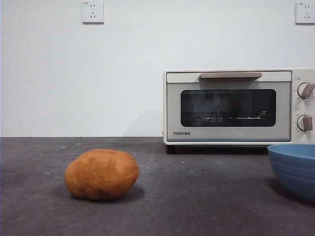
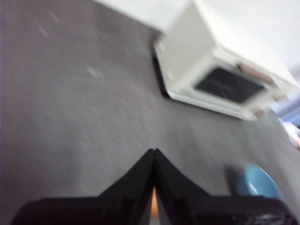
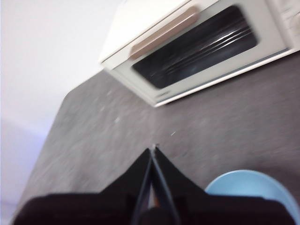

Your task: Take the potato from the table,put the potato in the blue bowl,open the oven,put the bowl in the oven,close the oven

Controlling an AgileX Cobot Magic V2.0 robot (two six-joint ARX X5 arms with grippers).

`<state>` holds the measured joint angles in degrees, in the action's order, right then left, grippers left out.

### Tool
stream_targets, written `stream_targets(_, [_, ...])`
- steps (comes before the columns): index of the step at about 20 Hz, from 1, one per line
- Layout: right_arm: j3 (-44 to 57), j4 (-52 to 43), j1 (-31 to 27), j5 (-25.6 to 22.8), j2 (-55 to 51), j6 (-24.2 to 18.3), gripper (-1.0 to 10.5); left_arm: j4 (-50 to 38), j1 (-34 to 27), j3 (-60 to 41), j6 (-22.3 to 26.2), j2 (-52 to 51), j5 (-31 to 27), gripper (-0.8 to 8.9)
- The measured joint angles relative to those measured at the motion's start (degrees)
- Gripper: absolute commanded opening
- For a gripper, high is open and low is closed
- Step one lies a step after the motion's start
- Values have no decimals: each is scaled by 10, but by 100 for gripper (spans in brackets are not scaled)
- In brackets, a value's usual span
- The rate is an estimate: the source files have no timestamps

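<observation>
Front: potato (image 1: 101, 174) loose on table (image 1: 197, 206), apart from blue bowl (image 1: 295, 169); TOSHIBA oven (image 1: 236, 105) door closed, nothing started. Left wrist: left gripper (image 2: 153, 152) clenched, empty, aloft. Right wrist: right gripper (image 3: 153, 150) clenched, empty, above bowl rim, moving

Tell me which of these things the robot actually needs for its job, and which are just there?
Needed:
- potato, lying on the table
- blue bowl, empty as far as can be seen
- oven, door closed
- left gripper and right gripper, both shut, holding nothing

Just there:
- two wall sockets
- white wall
</observation>
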<state>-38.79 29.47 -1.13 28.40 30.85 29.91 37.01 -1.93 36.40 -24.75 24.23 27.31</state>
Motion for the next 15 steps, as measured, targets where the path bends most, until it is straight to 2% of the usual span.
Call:
stream_targets(3, [-28,7,0,63,46,-28,-3,19,0,3,2,33,72,-4])
stream_targets(6, [-59,29,5,92,95,-55,-3,20,0,3,10,66,130,-4])
stream_targets(12, [-131,98,69,89,197,-111,-4,28,0,3,34,117,197,-5])
stream_targets(15, [-175,118,131,60,249,-137,-5,42,0,3,52,135,209,-5])
